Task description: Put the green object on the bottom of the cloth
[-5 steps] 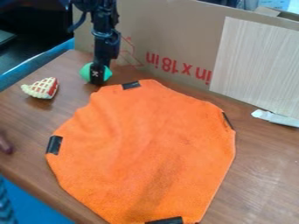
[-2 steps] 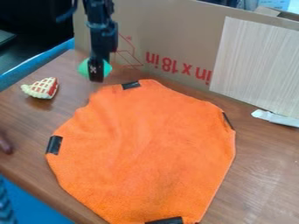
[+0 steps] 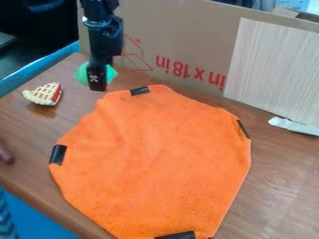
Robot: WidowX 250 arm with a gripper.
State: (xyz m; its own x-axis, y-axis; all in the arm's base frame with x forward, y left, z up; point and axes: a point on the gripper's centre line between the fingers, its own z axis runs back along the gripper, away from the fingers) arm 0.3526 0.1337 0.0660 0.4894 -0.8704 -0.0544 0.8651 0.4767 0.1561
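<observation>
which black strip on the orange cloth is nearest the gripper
The top strip, on the edge of the cloth by the cardboard. The left strip, right strip and bottom strip lie farther from the gripper.

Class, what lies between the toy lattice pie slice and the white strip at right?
The orange cloth, spread on the brown wooden tabletop, lies between them in the camera view.

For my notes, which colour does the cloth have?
The cloth is orange, seen best in the camera view.
</observation>
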